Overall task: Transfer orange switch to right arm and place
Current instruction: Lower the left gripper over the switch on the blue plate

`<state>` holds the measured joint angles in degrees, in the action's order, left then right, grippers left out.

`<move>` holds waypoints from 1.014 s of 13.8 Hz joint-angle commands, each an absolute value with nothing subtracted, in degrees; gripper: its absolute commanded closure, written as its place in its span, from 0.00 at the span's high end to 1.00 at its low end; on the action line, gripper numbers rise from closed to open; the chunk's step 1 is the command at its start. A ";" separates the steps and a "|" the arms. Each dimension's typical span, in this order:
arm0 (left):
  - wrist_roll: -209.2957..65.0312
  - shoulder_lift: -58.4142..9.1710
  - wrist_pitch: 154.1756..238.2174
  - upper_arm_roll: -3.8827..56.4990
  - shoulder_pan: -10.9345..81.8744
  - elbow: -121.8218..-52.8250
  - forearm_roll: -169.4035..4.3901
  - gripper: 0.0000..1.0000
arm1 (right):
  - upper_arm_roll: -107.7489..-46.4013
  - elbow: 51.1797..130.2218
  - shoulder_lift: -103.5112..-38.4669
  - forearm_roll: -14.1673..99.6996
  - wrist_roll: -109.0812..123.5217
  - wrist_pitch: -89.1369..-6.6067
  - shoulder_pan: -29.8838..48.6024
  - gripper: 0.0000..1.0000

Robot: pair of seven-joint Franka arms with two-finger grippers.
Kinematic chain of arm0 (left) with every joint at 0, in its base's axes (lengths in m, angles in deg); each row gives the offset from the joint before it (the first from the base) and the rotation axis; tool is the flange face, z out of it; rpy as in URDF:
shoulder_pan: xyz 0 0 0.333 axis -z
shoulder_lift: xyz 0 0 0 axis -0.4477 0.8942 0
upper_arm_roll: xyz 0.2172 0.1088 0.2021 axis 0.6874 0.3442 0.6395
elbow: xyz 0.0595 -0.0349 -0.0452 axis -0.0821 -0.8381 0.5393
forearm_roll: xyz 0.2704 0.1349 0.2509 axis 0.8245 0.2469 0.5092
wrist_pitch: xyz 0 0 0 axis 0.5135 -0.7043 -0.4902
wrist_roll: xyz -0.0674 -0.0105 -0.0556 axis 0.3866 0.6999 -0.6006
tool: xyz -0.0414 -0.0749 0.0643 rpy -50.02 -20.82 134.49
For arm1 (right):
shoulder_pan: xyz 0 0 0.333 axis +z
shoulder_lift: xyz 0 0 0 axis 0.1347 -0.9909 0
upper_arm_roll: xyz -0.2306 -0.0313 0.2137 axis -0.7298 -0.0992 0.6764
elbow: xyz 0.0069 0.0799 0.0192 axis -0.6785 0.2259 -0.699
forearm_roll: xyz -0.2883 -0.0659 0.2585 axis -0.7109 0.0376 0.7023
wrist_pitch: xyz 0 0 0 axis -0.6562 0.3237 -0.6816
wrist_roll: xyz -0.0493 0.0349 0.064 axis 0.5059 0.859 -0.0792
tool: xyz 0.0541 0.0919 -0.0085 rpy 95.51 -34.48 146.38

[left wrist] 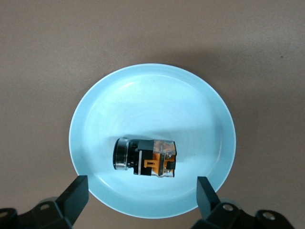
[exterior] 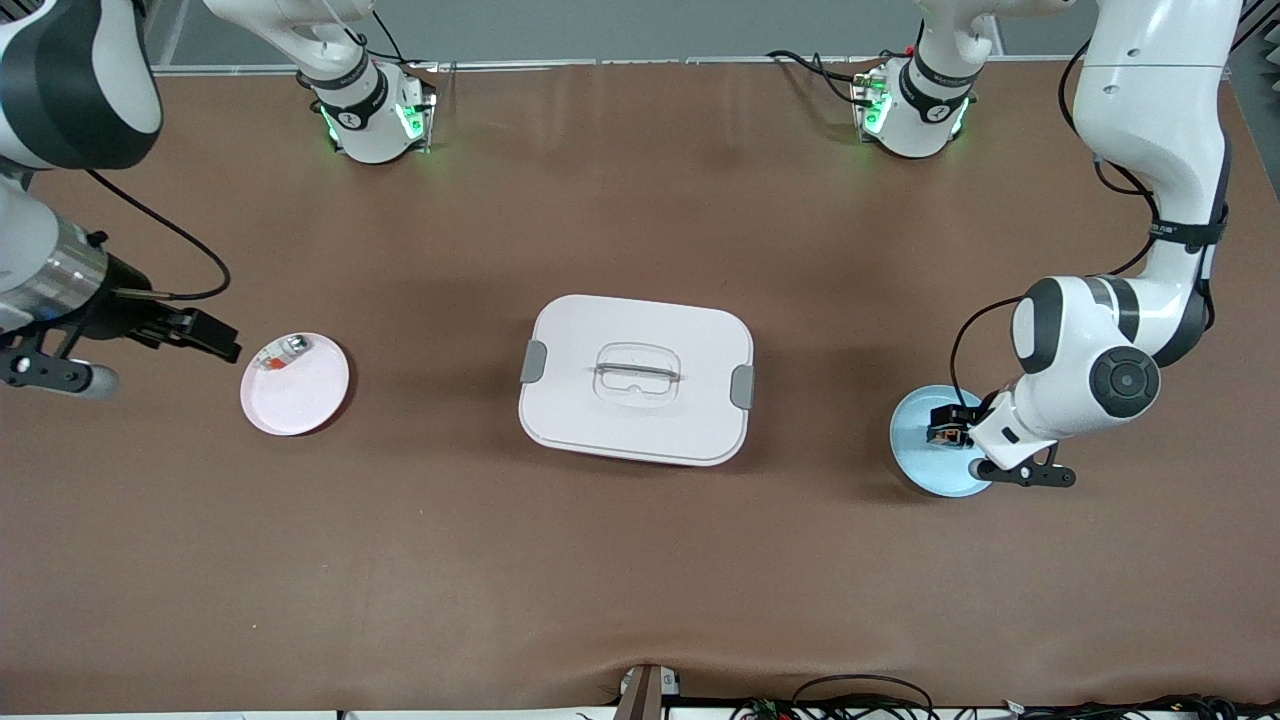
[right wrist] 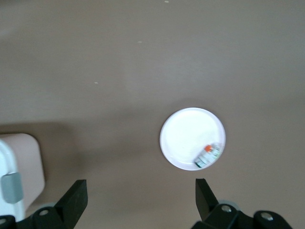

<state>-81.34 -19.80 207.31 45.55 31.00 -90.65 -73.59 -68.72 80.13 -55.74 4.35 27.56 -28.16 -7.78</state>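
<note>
The left gripper [left wrist: 140,193] hung over the light-blue plate [left wrist: 152,105] at the left arm's end of the table, fingers spread wide, gripping nothing. The orange switch [left wrist: 145,158] lay on its side in that plate, untouched, between the two fingers as the left wrist view showed it. The right gripper [exterior: 205,333] was moving away from the pink plate [exterior: 310,395], high above the table, jaws apart and empty. A small silver-white piece [exterior: 280,355] sat at that plate's rim. The white lidded box [exterior: 636,378] sat mid-table between the plates.
</note>
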 commanded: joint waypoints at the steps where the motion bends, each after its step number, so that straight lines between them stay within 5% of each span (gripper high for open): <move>1: -84.63 -18.61 209.10 45.51 30.73 -90.44 -73.34 1.00 | -68.72 79.48 -54.04 2.49 28.86 -22.98 -10.19 1.00; 8: -84.91 -17.20 211.04 45.42 30.73 -91.50 -73.34 1.00 | -68.63 79.83 -50.96 6.26 28.69 -8.29 -13.18 1.00; 14: -85.00 -15.53 213.59 45.42 30.55 -91.85 -73.43 1.00 | -68.73 78.51 -47.26 12.34 27.72 -10.11 -17.49 1.00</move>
<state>-84.00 -16.14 211.59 45.55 30.87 -91.51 -73.58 -69.33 78.91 -47.13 11.40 27.68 -8.70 -16.63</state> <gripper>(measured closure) 0.000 0.000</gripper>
